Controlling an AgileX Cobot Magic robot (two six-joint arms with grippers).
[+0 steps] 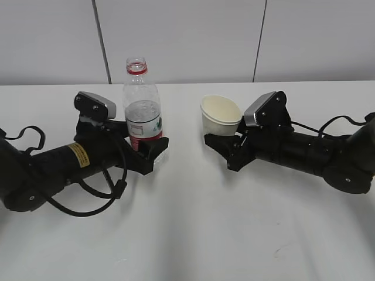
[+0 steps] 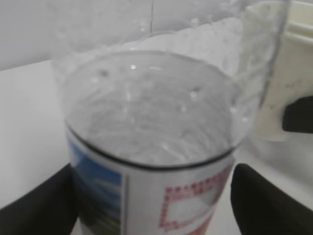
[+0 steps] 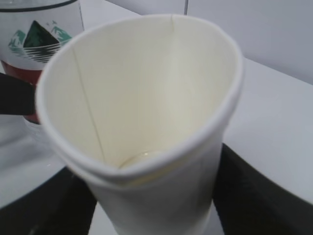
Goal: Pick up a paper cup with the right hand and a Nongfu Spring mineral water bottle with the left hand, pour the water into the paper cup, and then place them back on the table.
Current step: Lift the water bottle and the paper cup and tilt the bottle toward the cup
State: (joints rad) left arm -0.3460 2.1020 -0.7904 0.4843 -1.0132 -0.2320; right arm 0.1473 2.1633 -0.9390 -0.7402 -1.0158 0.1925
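The Nongfu Spring bottle (image 1: 142, 102) stands upright left of centre, its red-ringed mouth uncapped and water up to about the top of its label. My left gripper (image 1: 149, 149) is shut on its red-and-white label; the left wrist view shows the bottle (image 2: 151, 122) filling the gap between my black fingers (image 2: 39, 205). The paper cup (image 1: 221, 115) is right of centre, tilted slightly, its rim squeezed oval. My right gripper (image 1: 225, 146) is shut on its lower half. The right wrist view shows the cup (image 3: 146, 98) empty.
The white table (image 1: 193, 234) stretches to the front, with a grey panelled wall behind. Bottle and cup stand about a cup's width apart. The cup shows at the right edge of the left wrist view (image 2: 288, 73), and the bottle at the upper left of the right wrist view (image 3: 39, 39).
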